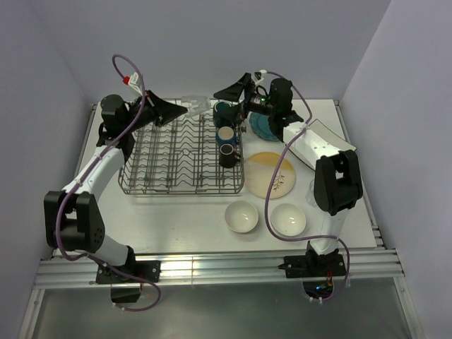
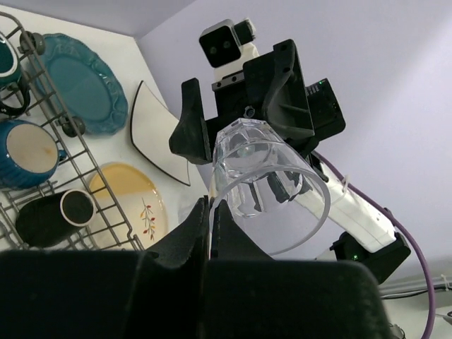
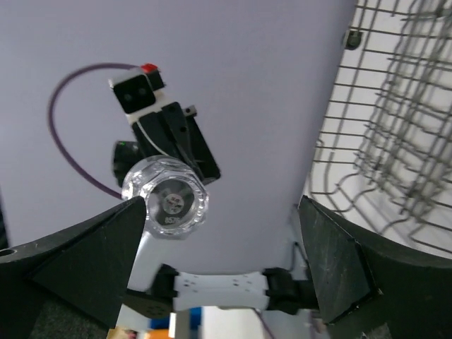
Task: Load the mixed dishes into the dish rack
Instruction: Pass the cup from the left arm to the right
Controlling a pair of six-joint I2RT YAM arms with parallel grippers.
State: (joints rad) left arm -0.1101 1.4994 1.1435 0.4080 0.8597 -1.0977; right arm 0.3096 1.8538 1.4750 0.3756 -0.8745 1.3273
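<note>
My left gripper [image 1: 182, 109] is shut on the rim of a small clear glass [image 1: 195, 106] and holds it in the air over the far edge of the grey wire dish rack [image 1: 169, 159]. In the left wrist view the fingertips [image 2: 205, 212] pinch the glass wall [image 2: 272, 191]. My right gripper [image 1: 230, 97] is open and empty, facing the glass from the right. In the right wrist view the glass base [image 3: 166, 196] sits by the left finger [image 3: 92, 261]. Three mugs [image 1: 226, 138] stand in the rack's right end.
The teal plate [image 2: 81, 85], white square plate [image 2: 159, 134] and yellow-cream plate [image 1: 272, 175] lie right of the rack, partly under the right arm. Two white bowls [image 1: 241, 216] [image 1: 289, 219] sit near the front. Purple walls close in behind and at both sides.
</note>
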